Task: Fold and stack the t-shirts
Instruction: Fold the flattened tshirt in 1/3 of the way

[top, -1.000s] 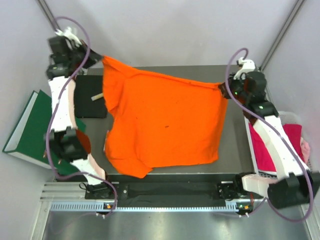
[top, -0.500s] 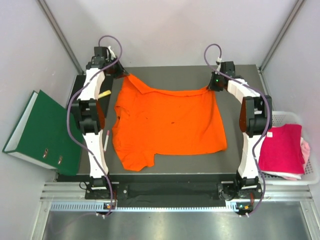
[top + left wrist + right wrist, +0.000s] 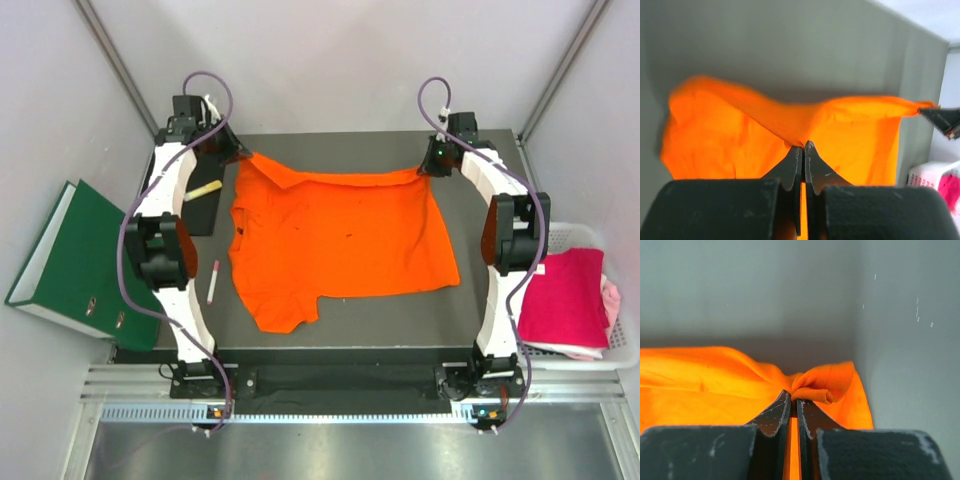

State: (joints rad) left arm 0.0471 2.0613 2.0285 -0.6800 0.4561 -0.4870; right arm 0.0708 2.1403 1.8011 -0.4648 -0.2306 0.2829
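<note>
i have the orange shirt (image 3: 340, 245) spread nearly flat on the dark table (image 3: 350, 148), and no fold is in it yet as far as i can see. my left gripper (image 3: 803, 146) is pinched together on the far left corner of the cloth, and my right gripper (image 3: 794, 399) is pinched together on the far right corner, with a small bunch of fabric caught just past its tips. the far edge runs between my two grips with a shallow sag in the middle, and the rest of the shirt lies on the table toward my bases, one sleeve sticking out at the near left. i judge the task to be early: this shirt is laid out for its first fold, and nothing is stacked on the table. the white basket (image 3: 628, 352) just off the right edge of the table holds the magenta shirt (image 3: 565, 295), with the pale pink shirt (image 3: 611, 298) showing at its outer side; from above i cannot tell whether either is neatly folded, so i count both as work left to do. a green binder (image 3: 75, 258) lies off the left edge, well apart from the shirt.
</note>
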